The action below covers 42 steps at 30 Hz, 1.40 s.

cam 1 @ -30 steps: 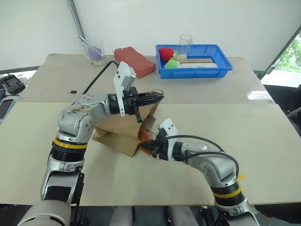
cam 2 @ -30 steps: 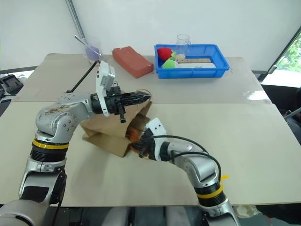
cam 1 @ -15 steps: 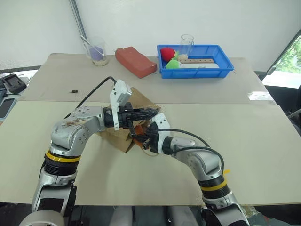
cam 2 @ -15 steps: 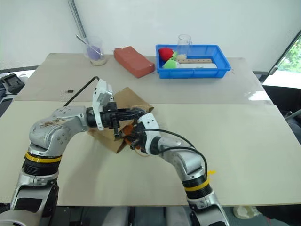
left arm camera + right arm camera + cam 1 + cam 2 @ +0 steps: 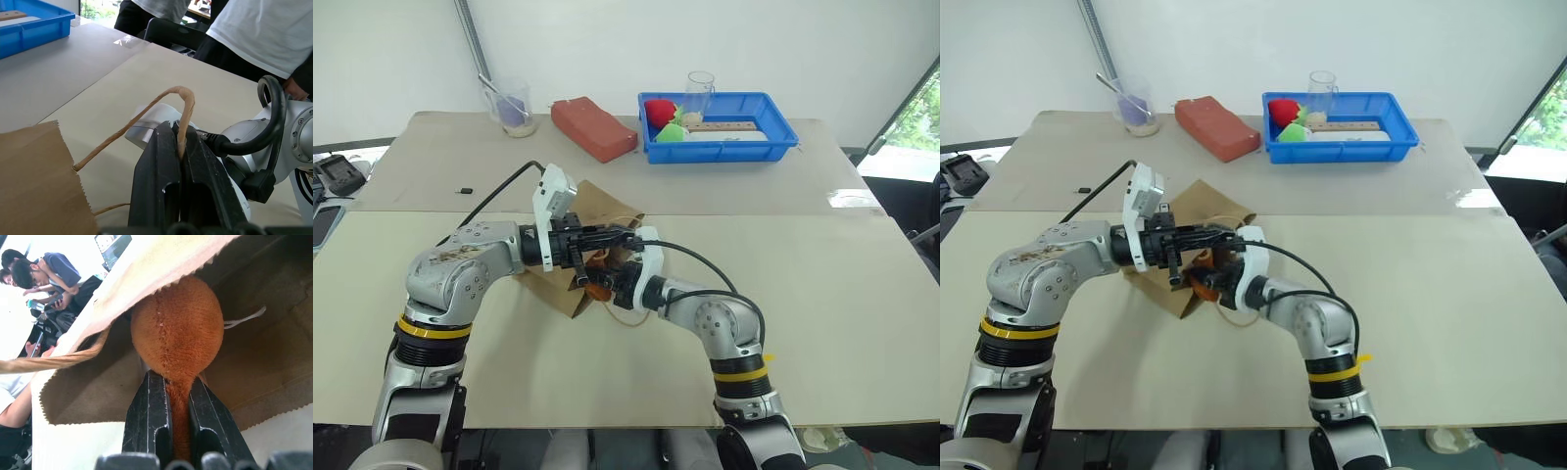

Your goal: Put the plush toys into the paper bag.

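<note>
one fuzzy reddish-brown plush toy [image 5: 177, 330], pinched by the right gripper [image 5: 178, 418], sits in one brown paper bag [image 5: 595, 208]'s mouth; left gripper [image 5: 179, 147] clamps one twisted handle [image 5: 146, 110].

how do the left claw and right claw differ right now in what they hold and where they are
The left claw is shut on the paper bag's thin handle, holding the mouth up from outside. The right claw is shut on the reddish-brown plush toy, pushing it just inside the bag's mouth. Left pinches a thin twisted loop; right pinches soft fuzzy fabric. Both are shut and meet at the bag's opening.
</note>
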Each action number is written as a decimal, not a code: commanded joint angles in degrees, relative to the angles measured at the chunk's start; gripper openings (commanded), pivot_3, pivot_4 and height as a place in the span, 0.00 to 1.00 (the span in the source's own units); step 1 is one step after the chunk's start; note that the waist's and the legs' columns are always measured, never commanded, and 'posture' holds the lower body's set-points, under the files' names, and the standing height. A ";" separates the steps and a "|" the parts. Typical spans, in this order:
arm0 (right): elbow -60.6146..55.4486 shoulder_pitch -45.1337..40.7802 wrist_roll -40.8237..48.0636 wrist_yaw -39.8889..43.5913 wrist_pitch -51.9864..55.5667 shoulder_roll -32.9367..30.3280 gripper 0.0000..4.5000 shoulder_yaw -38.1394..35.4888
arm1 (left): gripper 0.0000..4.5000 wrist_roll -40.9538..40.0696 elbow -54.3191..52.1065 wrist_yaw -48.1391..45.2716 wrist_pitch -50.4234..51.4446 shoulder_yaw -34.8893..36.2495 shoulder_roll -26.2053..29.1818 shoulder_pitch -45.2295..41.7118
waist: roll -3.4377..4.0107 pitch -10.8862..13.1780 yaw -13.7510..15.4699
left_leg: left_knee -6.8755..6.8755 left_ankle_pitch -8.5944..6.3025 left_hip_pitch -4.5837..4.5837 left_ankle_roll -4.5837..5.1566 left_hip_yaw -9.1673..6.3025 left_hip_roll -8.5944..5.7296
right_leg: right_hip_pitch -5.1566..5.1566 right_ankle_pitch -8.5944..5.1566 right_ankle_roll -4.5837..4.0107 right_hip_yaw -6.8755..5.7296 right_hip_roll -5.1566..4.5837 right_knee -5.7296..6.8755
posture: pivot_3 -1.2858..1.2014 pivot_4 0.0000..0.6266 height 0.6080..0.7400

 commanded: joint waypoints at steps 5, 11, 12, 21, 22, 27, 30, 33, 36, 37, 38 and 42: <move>6.10 -4.64 -1.29 -3.32 -8.23 4.80 0.11 0.39 | 0.00 -2.83 -1.37 0.62 2.01 1.79 -0.45 -1.36 | 0.00 0.00 0.00 | 0.00 0.00 -0.01 0.00 0.00 0.00 | 0.00 0.00 0.00 0.00 0.00 0.00 | 0.52 0.24 1.00; 6.54 -4.10 -0.72 -5.14 -11.58 5.04 0.58 1.13 | 0.00 -3.69 -1.72 1.71 2.87 2.05 -0.30 -0.87 | 0.00 0.00 -0.09 | 0.00 0.00 0.00 0.00 0.00 0.02 | -0.01 0.00 0.00 0.00 0.00 0.01 | 0.52 0.24 1.00; 6.27 -3.93 -0.56 -5.33 -11.64 4.90 0.66 1.24 | 0.00 -3.61 -1.67 1.90 2.78 2.06 -0.26 -0.79 | 0.00 0.00 -0.09 | -0.01 0.00 0.00 0.00 -0.01 0.02 | -0.01 0.00 0.00 0.01 0.00 0.02 | 0.52 0.24 1.00; -3.92 -0.56 -4.00 -2.21 -9.97 -3.79 0.99 7.97 | 0.00 0.92 1.09 4.79 -1.17 1.17 -0.40 -1.08 | 0.01 0.01 0.00 | -0.02 0.00 -0.03 0.00 0.00 0.00 | -0.03 0.00 0.00 0.01 -0.01 -0.01 | 0.52 0.24 1.00; -5.16 -0.29 -3.92 -1.89 -9.54 -4.74 0.99 8.05 | 0.00 1.48 1.44 5.03 -1.71 1.07 -0.46 -1.15 | 0.01 0.01 0.06 | -0.01 0.00 -0.04 0.00 -0.01 -0.01 | -0.03 0.00 0.00 0.00 -0.01 -0.01 | 0.52 0.24 1.00; -11.10 0.52 -3.10 1.06 -6.81 -10.86 0.99 8.06 | 0.00 2.79 2.06 5.15 -2.79 0.81 -0.74 -1.23 | 0.01 0.01 0.20 | -0.01 0.00 -0.05 0.00 0.00 -0.02 | -0.02 0.00 0.00 0.00 -0.02 -0.05 | 0.52 0.24 1.00; -13.59 1.04 -3.71 2.69 -6.09 -15.18 0.99 8.08 | 0.00 3.19 2.17 5.32 -3.04 0.82 -1.03 -1.22 | 0.01 0.01 0.21 | -0.01 0.00 -0.06 0.00 0.00 -0.02 | -0.02 0.00 0.00 0.00 -0.02 -0.05 | 0.52 0.24 1.00; -15.58 1.71 -3.67 3.88 -5.55 -18.45 0.99 7.94 | 0.00 3.25 2.08 5.35 -3.14 0.80 -1.07 -1.17 | 0.01 0.01 0.17 | -0.01 0.00 -0.06 0.00 0.01 -0.02 | -0.01 0.00 0.00 0.00 -0.02 -0.07 | 0.52 0.24 1.00; -20.90 4.58 -2.10 6.74 -4.30 -23.91 0.99 6.92 | 0.00 3.43 2.08 5.30 -3.26 0.80 -1.08 -1.17 | 0.01 0.01 0.20 | -0.02 0.00 -0.05 0.01 0.01 -0.01 | -0.01 -0.01 0.01 0.00 0.00 -0.06 | 0.52 0.24 1.00; -22.88 6.16 -1.80 7.76 -4.12 -26.07 0.99 6.55 | 0.00 3.50 2.16 5.26 -3.38 0.79 -1.04 -1.19 | 0.01 0.01 0.22 | -0.02 0.00 -0.07 0.01 0.00 -0.01 | -0.01 -0.01 0.01 -0.01 0.00 -0.07 | 0.52 0.24 1.00; -24.29 7.60 -2.05 8.52 -4.36 -28.03 0.99 6.62 | 0.00 3.55 2.23 5.19 -3.49 0.77 -1.00 -1.17 | 0.00 0.01 0.26 | -0.01 -0.01 -0.10 0.01 0.00 -0.01 | 0.00 -0.01 0.01 -0.01 -0.01 -0.10 | 0.52 0.24 1.00; -26.33 13.95 -5.57 8.10 -6.26 -33.03 0.99 7.93 | 0.00 3.70 2.28 4.82 -3.74 0.61 -0.98 -1.01 | 0.00 0.01 0.39 | 0.00 -0.01 -0.10 0.02 -0.01 -0.02 | 0.11 -0.02 0.03 -0.04 -0.02 -0.30 | 0.52 0.24 1.00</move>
